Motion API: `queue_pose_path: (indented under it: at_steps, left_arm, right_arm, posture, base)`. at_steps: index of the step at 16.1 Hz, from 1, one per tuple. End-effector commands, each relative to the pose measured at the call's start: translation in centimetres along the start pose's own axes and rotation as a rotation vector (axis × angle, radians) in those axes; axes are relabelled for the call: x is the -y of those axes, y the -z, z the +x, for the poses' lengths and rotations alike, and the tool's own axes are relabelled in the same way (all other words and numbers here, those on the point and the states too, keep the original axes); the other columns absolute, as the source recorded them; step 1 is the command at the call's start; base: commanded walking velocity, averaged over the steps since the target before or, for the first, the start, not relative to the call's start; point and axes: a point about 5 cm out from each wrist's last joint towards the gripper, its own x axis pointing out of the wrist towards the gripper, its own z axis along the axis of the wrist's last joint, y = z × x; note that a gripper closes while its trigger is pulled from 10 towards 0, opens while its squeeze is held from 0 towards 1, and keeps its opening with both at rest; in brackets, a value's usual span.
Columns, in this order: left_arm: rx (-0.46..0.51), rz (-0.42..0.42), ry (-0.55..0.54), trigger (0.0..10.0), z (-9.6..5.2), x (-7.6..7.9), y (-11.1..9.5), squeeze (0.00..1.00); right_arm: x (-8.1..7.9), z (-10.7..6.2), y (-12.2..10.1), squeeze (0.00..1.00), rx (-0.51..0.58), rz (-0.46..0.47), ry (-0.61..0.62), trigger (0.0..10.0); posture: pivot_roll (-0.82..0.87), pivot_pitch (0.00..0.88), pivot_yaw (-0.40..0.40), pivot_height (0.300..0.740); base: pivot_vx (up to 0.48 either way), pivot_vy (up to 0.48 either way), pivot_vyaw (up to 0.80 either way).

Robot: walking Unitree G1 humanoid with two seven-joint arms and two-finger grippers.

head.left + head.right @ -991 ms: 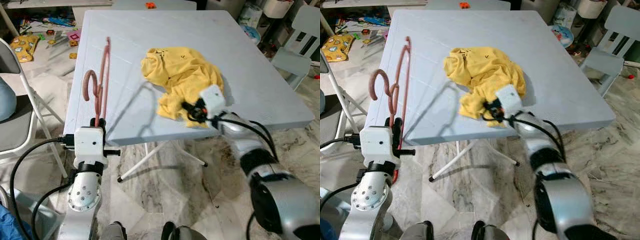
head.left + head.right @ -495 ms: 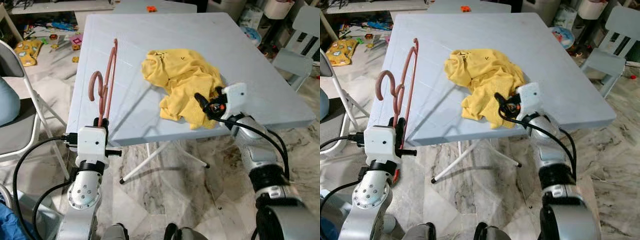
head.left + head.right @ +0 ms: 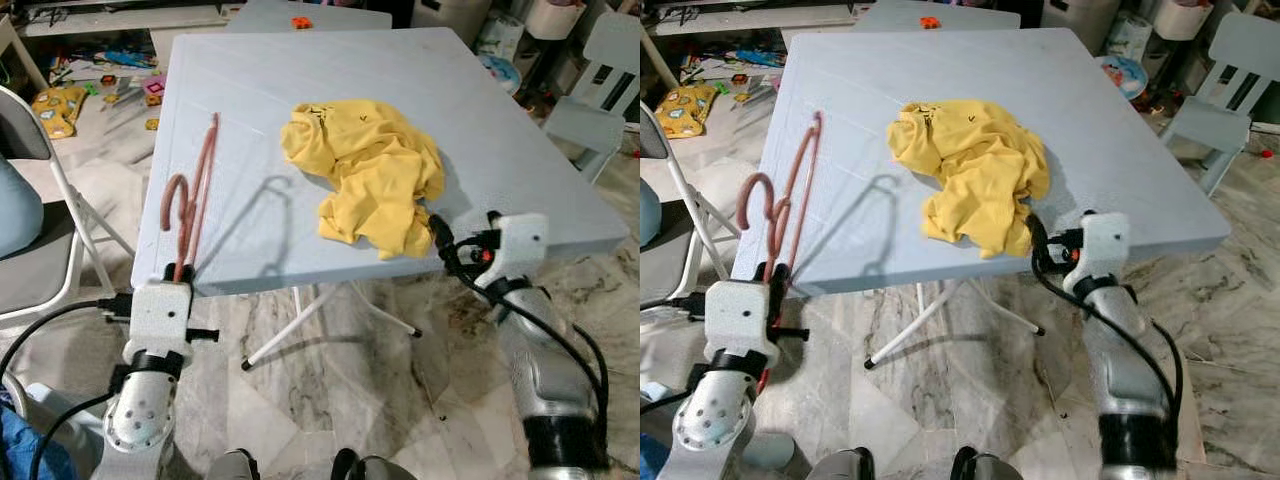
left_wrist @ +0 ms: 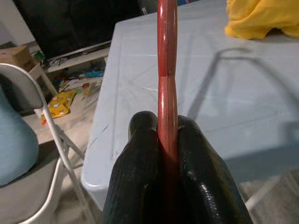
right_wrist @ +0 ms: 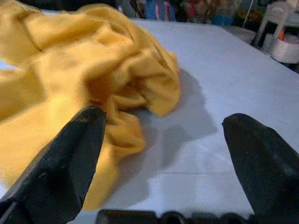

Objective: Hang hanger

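At lower left, the left end effector (image 3: pixel 178 272) is clamping the red hanger (image 3: pixel 192 195), which is leaning over the counter (image 3: pixel 500 150) edge; the right end effector (image 3: pixel 440 240) is gaping beside the yellow shirt (image 3: pixel 365 170). Gripped edge-on, the hanger could twist free.

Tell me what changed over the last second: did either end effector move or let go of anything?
The right end effector pulled back off the yellow shirt to the table's near edge, fingers open and empty. The left end effector dropped lower, so the red hanger it grips sits lower and reaches less far over the table. The shirt stayed crumpled in the same spot, and the left grip on the hanger did not change.
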Motion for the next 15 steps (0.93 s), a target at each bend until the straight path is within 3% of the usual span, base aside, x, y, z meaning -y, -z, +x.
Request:
queue_pose_path:
  at_steps: [1,4,5,12,15]
  left_arm:
    - [0.030,-0.012,0.015,10.0,0.1,0.4,-0.8,0.00]
    - [0.067,-0.033,0.044,10.0,0.6,1.6,-1.7,0.00]
    - [0.084,-0.037,0.071,10.0,0.8,2.2,-2.1,0.00]
    - [0.087,-0.028,0.086,10.0,1.4,2.4,-2.4,0.00]
    - [0.081,-0.023,0.083,10.0,1.3,2.3,-2.4,0.00]
  right_arm:
    - [-0.3,-0.4,-0.5,1.00,0.020,0.044,0.035,10.0]
    - [-1.3,-0.6,-1.4,1.00,0.059,0.029,0.039,10.0]
    - [-1.6,-0.7,-1.9,0.00,0.072,0.026,0.033,10.0]
    - [-1.6,-0.4,-2.1,0.00,0.043,0.038,0.067,10.0]
    - [-2.1,-0.5,-1.9,0.00,0.028,0.051,0.057,10.0]
  posture:
    - [0.06,0.129,-0.039,0.740]
    - [0.05,0.125,-0.032,0.740]
    - [0.05,0.122,-0.023,0.740]
    - [0.06,0.128,-0.015,0.740]
    - [0.06,0.140,-0.011,0.740]
  base:
    - [0.000,0.000,0.00]
    - [0.000,0.000,0.00]
    - [0.000,0.000,0.00]
    - [0.000,0.000,0.00]
    - [-0.241,0.000,0.00]
